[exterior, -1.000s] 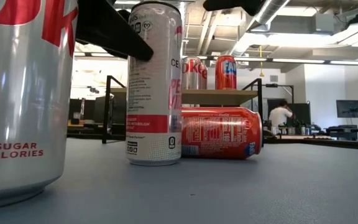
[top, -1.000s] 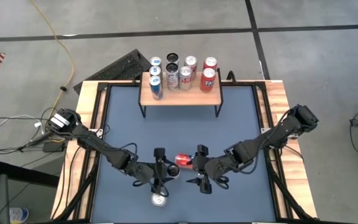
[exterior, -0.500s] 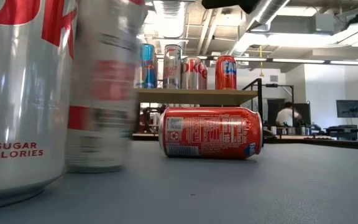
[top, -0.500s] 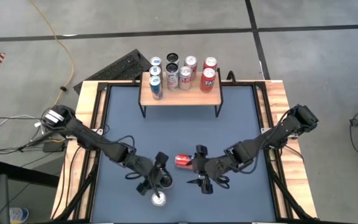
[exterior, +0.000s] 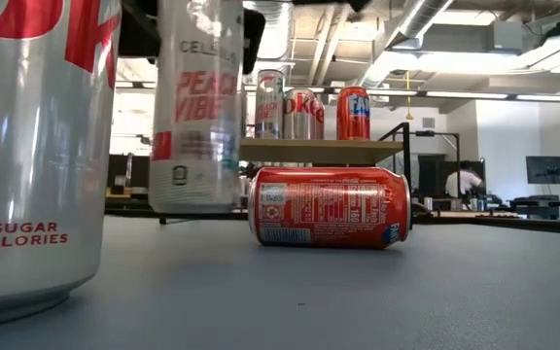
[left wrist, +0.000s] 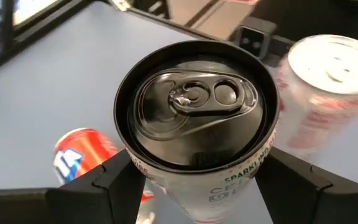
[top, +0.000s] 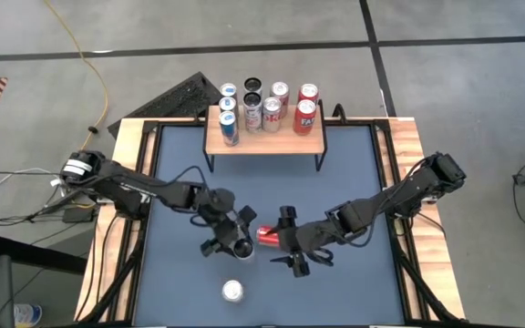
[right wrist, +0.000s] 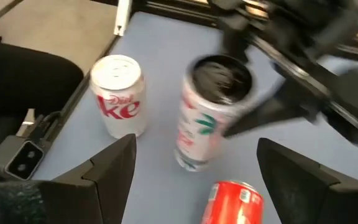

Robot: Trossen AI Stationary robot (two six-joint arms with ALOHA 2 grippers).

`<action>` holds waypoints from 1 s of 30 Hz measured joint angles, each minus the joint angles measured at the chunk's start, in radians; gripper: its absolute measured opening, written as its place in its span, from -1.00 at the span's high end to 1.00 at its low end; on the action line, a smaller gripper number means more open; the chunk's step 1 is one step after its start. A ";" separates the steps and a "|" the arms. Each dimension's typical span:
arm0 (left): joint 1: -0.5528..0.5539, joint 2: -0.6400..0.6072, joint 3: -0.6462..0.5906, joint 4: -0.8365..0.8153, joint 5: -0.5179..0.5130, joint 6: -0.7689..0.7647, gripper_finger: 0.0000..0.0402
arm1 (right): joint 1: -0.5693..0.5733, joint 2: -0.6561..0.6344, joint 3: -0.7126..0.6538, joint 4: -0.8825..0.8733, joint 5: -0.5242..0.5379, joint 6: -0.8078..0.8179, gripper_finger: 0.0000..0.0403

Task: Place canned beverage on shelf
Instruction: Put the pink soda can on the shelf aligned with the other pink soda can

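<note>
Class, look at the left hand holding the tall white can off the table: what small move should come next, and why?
Probably carry the tall can toward the shelf. The left hand grips it, and it is already lifted off the table, with the shelf some way off. Bare wood shows near the shelf's right end.

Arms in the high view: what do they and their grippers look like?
Both are slim black jointed arms with loose black cables looped alongside. The left gripper and right gripper have flat, wedge-shaped matte black fingers. A white-labelled block sits at the left arm's base.
</note>
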State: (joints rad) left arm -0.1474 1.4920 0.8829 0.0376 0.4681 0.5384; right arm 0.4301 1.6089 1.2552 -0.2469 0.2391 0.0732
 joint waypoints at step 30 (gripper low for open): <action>0.098 0.067 0.006 -0.111 0.062 0.279 -0.34 | -0.119 0.035 0.000 0.130 -0.114 -0.134 -0.57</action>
State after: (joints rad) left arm -0.0495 1.5593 0.8890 -0.0737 0.5298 0.8175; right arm 0.3115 1.6436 1.2556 -0.1166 0.1251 -0.0605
